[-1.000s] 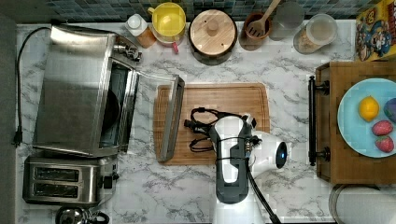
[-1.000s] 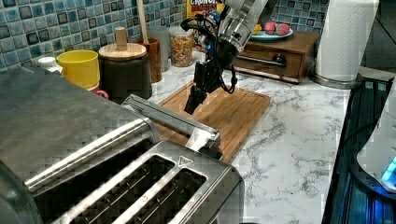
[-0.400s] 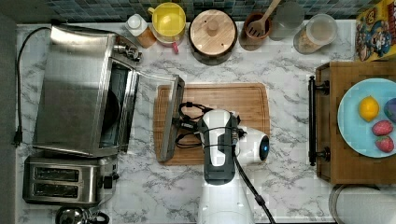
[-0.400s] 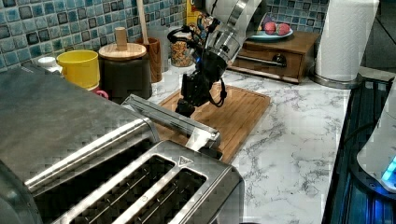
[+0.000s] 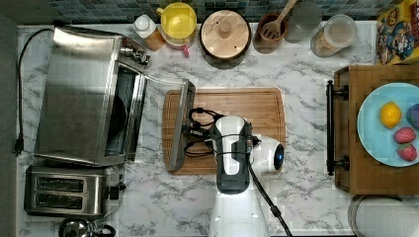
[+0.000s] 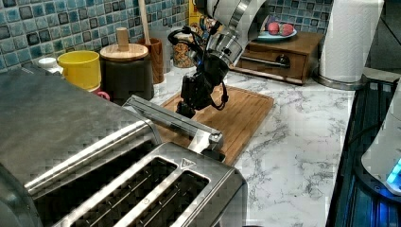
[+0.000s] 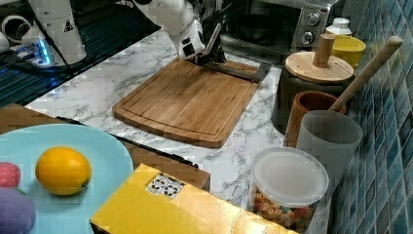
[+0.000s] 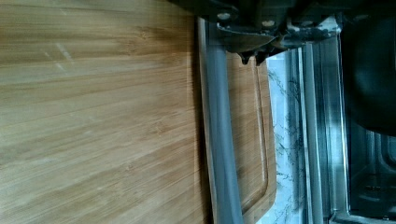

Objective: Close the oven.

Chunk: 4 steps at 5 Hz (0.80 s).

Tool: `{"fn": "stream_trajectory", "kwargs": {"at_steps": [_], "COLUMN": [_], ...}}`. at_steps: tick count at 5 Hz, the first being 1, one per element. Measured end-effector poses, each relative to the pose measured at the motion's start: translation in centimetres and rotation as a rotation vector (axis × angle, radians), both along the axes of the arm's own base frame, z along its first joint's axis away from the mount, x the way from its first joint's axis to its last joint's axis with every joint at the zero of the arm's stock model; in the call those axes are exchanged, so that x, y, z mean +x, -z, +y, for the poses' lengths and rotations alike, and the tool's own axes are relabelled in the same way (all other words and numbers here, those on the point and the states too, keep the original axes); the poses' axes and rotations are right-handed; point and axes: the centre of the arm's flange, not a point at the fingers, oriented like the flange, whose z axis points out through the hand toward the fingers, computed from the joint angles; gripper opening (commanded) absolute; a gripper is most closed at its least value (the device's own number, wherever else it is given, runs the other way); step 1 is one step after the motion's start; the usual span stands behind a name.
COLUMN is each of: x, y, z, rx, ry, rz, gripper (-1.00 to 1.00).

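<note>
The steel oven (image 5: pixel 79 94) stands at the top view's left with its glass door (image 5: pixel 163 118) dropped open. The door's metal handle bar (image 5: pixel 180 126) hangs over the edge of the cutting board (image 5: pixel 237 108). My gripper (image 5: pixel 190 131) is low at the middle of that bar, on its board side. In the left view the gripper (image 6: pixel 187 106) sits right against the bar (image 6: pixel 170 120). In the wrist view the bar (image 8: pixel 219 140) runs across the board, and the gripper (image 8: pixel 250 58) is just past it with its fingertips together and nothing between them.
A two-slot toaster (image 5: pixel 69 190) stands beside the oven. A yellow mug (image 5: pixel 179 19), a black pot with a wooden lid (image 5: pixel 225 34) and jars line the tiled wall. A wooden box (image 5: pixel 346 123) with a blue plate of fruit (image 5: pixel 380 138) is at the top view's right.
My arm has moved toward the top view's left across the cutting board, bringing the gripper up to the open door's handle bar. The door has not moved.
</note>
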Motion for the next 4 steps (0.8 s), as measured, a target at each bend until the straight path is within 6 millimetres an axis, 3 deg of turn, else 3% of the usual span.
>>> {"fn": "stream_trajectory", "kwargs": {"at_steps": [2,3,4], "x": [-0.1,0.1,0.4], "y": [-0.3,-2.0,-5.6], "z": [0.3,0.8,2.4], "rx": [-0.019,-0.021,-0.015], "ry": [0.006,-0.005,-0.032], "rz": [-0.001,-0.017,-0.058], "gripper": [-1.00,-1.00,-1.00]}}
